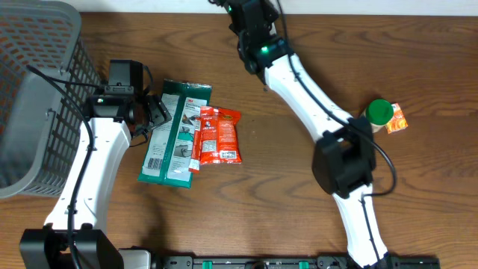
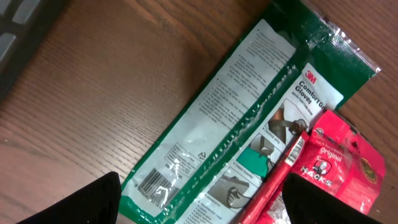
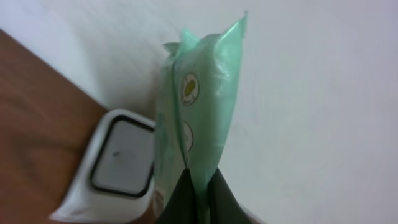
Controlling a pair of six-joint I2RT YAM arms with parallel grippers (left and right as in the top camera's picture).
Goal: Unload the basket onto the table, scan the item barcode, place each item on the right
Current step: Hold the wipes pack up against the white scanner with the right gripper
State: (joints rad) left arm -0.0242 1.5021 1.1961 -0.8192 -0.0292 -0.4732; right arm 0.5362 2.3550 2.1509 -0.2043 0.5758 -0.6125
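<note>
My right gripper is shut on the bottom edge of a pale green pouch, which it holds upright. Just left of the pouch stands a white scanner with a dark-rimmed window. In the overhead view the right arm reaches to the table's far edge, and its fingertips and the pouch are cut off there. My left gripper stands open over a green glove packet. Its barcode faces up between the fingers, which touch nothing.
Two red Hacks candy packets lie overlapping the glove packet's right side. A grey wire basket fills the left edge. A green-capped item with an orange packet sits at the right.
</note>
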